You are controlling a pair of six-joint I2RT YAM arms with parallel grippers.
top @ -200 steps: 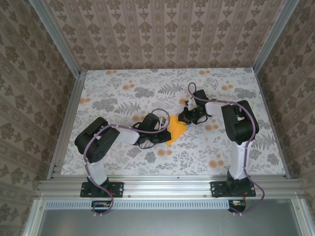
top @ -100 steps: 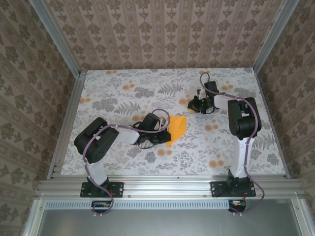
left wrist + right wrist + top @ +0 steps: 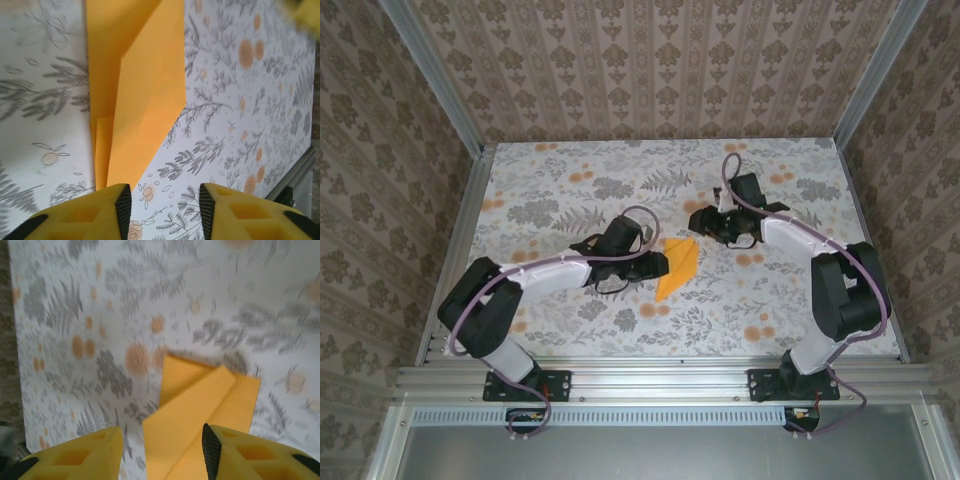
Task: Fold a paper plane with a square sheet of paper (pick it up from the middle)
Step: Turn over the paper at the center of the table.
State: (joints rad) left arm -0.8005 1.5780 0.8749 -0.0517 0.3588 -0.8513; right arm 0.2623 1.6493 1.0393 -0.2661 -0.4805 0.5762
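The square sheet of paper [image 3: 678,264] lies mid-table, bright orange and folded into a flat shape that narrows to a point toward the near edge. My left gripper [image 3: 657,266] sits just left of it, open, raised above the table. In the left wrist view the folded paper [image 3: 142,85] stretches ahead and left of the open left gripper [image 3: 165,212], whose left finger [image 3: 117,210] overlaps the paper's tip. My right gripper [image 3: 700,221] hovers behind and right of the paper, apart from it. In the right wrist view the layered paper [image 3: 200,405] lies below the open right gripper [image 3: 162,455].
The table [image 3: 570,200] wears a grey and orange floral cloth. Aluminium rails run along the left side [image 3: 455,250] and the near edge [image 3: 650,372]. Wallpapered walls close off the back and both sides.
My right gripper has drawn back from the paper's far corner and now hovers behind it. My left arm has raised its gripper beside the paper. The paper has barely shifted.
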